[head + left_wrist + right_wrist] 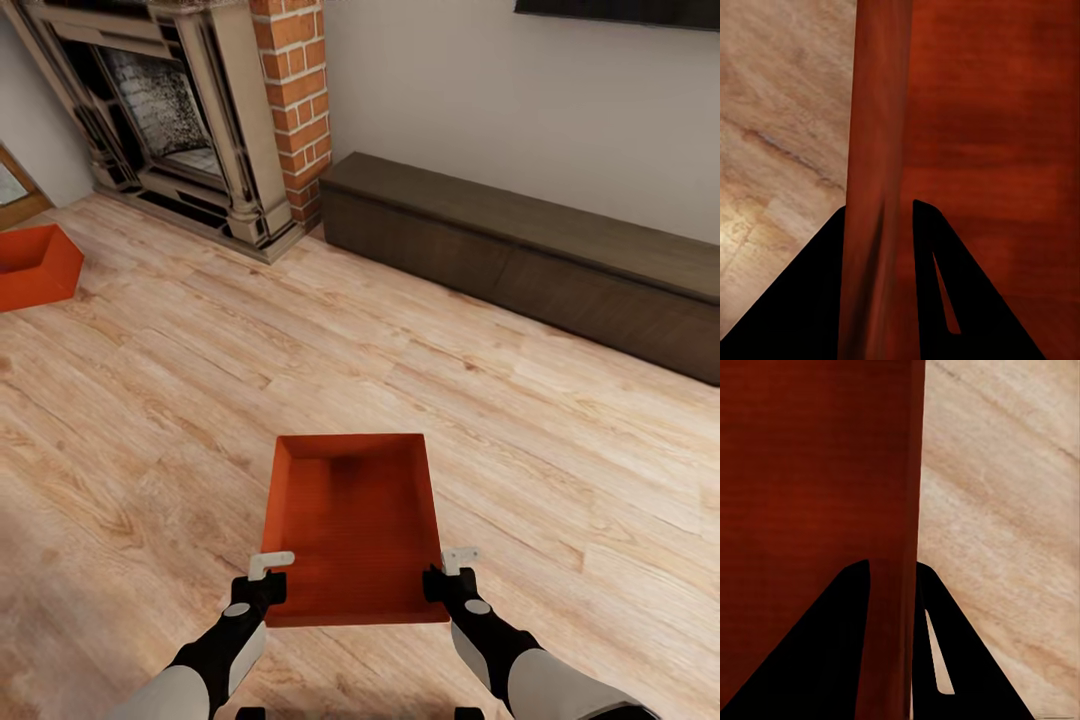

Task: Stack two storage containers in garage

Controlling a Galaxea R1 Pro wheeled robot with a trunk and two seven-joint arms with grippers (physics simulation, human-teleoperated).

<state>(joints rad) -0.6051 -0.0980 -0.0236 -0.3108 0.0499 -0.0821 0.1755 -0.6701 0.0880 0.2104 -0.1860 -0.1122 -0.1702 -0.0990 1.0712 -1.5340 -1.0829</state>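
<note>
In the lower middle of the head view, a red-orange rectangular open-top storage bin (352, 525) is held over the light wood-plank floor (150, 400) between both arms. The left gripper (268, 578) clamps the bin's left wall near its close corner, and the right gripper (448, 572) clamps the right wall likewise. In the left wrist view, the left gripper (879, 247) has its black fingers (802, 300) on either side of the bin wall (877, 150), jaws closed on it. The right wrist view shows the right gripper (892, 607) pinching the opposite wall (896, 472) the same way. A second identical red-orange bin (35, 265) sits on the planks at the left edge, well apart. At upper left stands a beige-and-black fireplace (200, 110); a long dark low cabinet (520, 250) runs along the white wall at right.
</note>
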